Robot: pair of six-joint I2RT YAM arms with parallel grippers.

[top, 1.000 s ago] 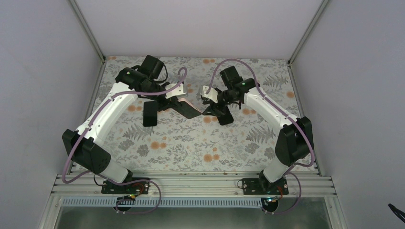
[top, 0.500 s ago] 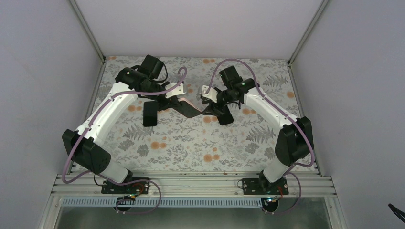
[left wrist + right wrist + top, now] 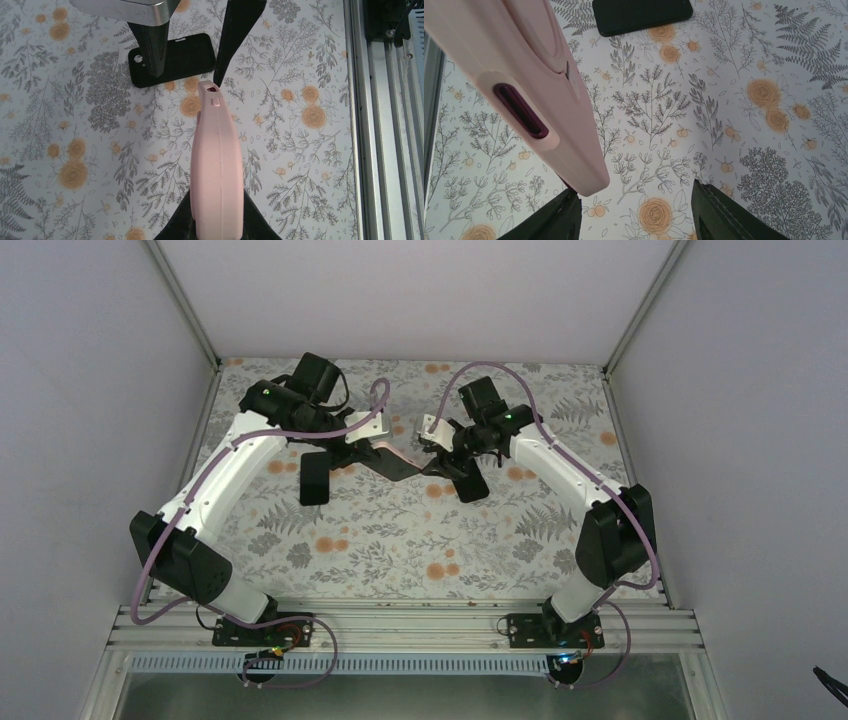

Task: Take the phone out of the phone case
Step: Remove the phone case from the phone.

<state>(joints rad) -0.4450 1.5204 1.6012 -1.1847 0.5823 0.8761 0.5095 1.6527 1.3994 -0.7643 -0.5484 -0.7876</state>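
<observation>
The phone case (image 3: 217, 160) is pink and I see it edge-on, held off the table. My left gripper (image 3: 218, 220) is shut on its near end. In the top view the case (image 3: 393, 464) hangs between the two grippers, its upper face dark. My left gripper (image 3: 372, 447) holds it from the left and my right gripper (image 3: 432, 455) is at its right end. In the right wrist view the case (image 3: 549, 85) shows a dark maroon slot in its edge. Its end reaches the left finger of my open right gripper (image 3: 634, 205). The phone itself is inside.
A black phone-shaped slab (image 3: 313, 478) lies on the floral table (image 3: 400, 540) below the left gripper, and shows in the right wrist view (image 3: 641, 15). A second black slab (image 3: 472, 485) lies under the right gripper, and shows in the left wrist view (image 3: 175, 59). Walls enclose the table.
Both grippers and the pink case have shifted slightly toward the far side. The right gripper has closed in a little on the case's end.
</observation>
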